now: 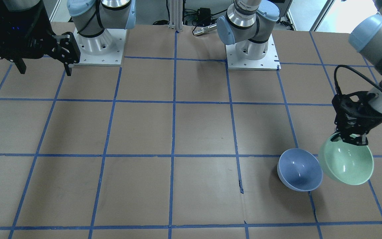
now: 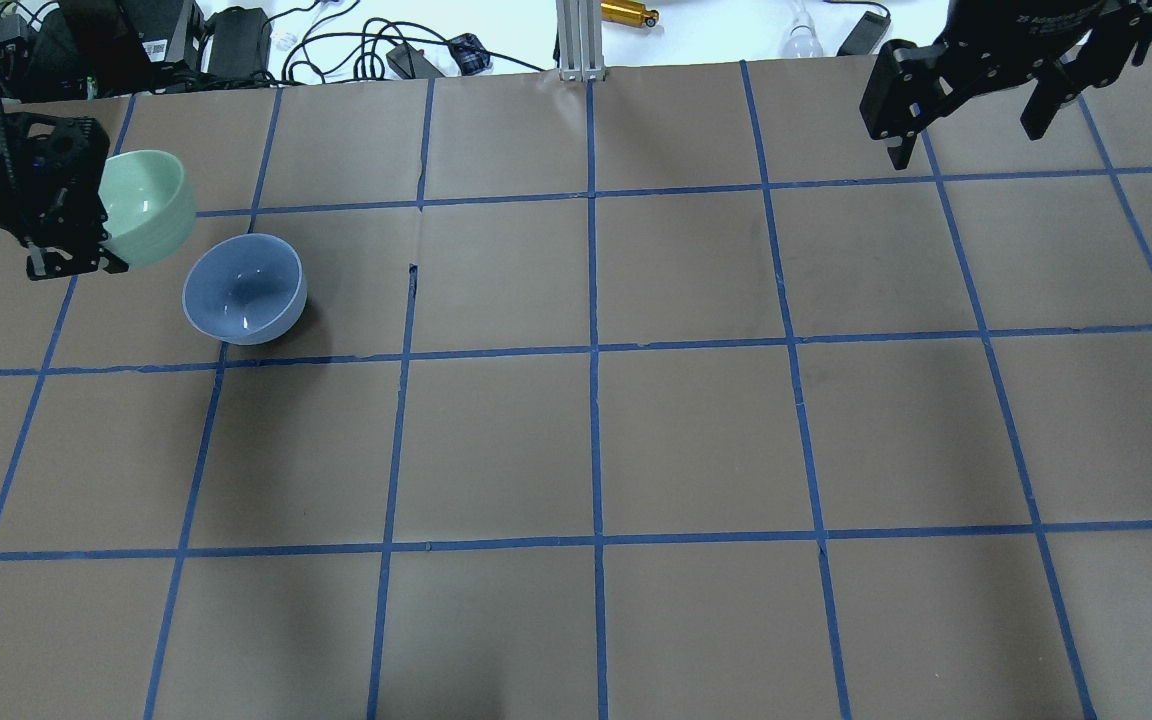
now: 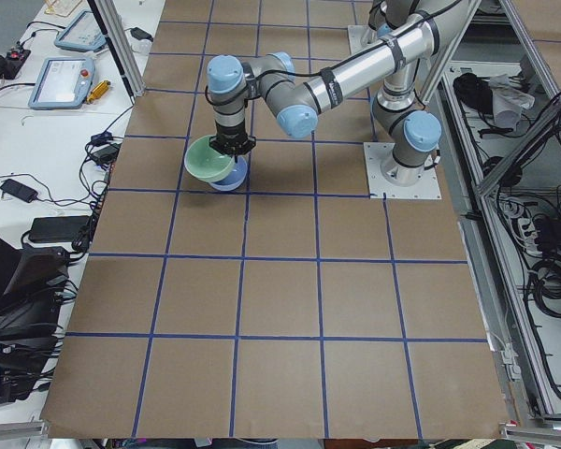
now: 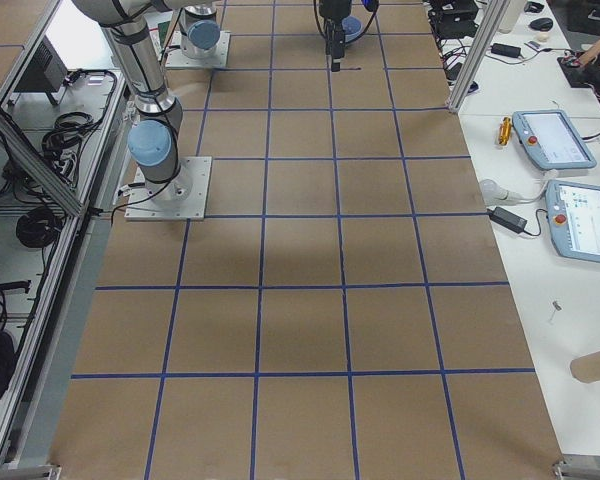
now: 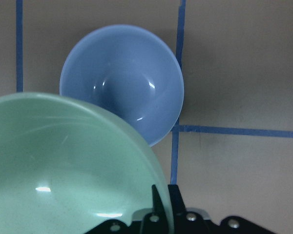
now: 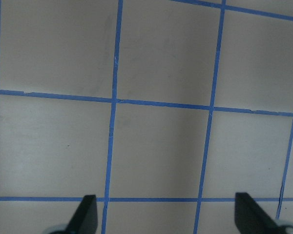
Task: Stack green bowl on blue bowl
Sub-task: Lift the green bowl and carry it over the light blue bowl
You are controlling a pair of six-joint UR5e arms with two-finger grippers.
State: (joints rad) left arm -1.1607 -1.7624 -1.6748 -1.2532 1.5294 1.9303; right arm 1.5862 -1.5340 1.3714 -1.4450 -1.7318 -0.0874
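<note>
Carry green bowl (image 5: 63,161), rim pinched in left jaws, tilted aloft just beside blue bowl (image 5: 122,83) on the surface (image 5: 234,73), over its centre; level; lower gently; leave wide-open, empty right jaws be.

We saw a broad table (image 1: 144,132) covered in brown paper (image 1: 204,129), which blue tape (image 1: 173,132) marked off into a grid of large squares. Two white mounting plates, one (image 1: 90,59) under the right arm's base and one (image 1: 266,63) under the left arm's, lay flat on it along the robot's edge. The blue bowl (image 1: 299,169) stood upright on the paper towards the robot's left end, its rim overlapping a tape line near a crossing.
</note>
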